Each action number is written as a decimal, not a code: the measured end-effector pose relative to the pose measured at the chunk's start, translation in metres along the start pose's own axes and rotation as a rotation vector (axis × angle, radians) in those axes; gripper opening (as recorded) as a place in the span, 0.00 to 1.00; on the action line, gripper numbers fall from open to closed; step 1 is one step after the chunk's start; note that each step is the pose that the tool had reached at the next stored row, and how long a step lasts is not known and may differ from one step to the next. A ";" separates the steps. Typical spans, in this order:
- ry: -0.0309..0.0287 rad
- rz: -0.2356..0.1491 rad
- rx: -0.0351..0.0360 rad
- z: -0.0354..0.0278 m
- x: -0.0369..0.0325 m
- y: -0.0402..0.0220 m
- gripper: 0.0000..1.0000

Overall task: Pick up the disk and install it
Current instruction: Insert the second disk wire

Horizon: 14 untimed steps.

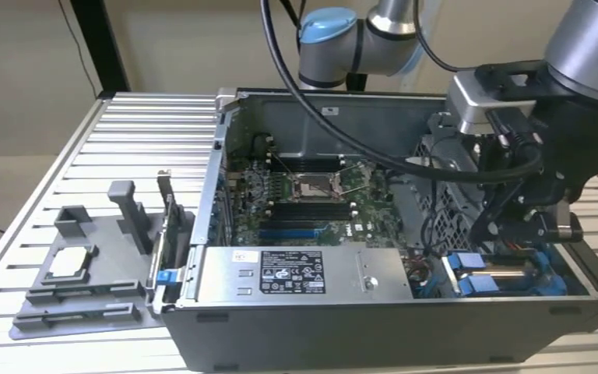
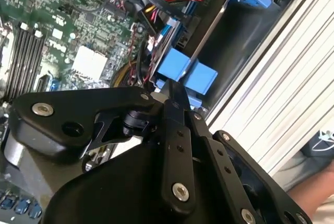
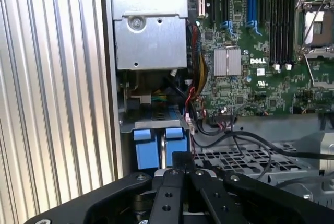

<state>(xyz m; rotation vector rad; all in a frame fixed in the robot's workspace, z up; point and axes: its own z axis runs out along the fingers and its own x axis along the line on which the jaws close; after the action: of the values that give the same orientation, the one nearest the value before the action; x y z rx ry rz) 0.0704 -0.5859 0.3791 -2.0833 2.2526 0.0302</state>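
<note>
Partly hidden, the disk (image 1: 497, 276) sits beneath the gripper (image 1: 528, 234).

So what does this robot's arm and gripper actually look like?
The arm is silver-grey tubing with a light blue joint cap and black cables looping beside it. The gripper is matte black, built of flat linkage bars with silver screw heads, on a silver-grey wrist block.

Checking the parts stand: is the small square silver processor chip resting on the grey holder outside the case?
Yes, the small square silver processor chip lies on the grey holder beside the open computer case.
</note>
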 end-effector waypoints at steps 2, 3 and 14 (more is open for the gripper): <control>-0.0158 0.001 -0.0022 -0.0013 -0.0005 -0.0047 0.00; -0.0267 0.001 -0.0031 -0.0012 -0.0006 -0.0056 0.00; -0.0445 0.025 -0.0193 -0.0012 -0.0006 -0.0065 0.00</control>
<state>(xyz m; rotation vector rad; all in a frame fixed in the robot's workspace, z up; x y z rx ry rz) 0.0768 -0.5859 0.3805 -2.0431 2.2612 0.0990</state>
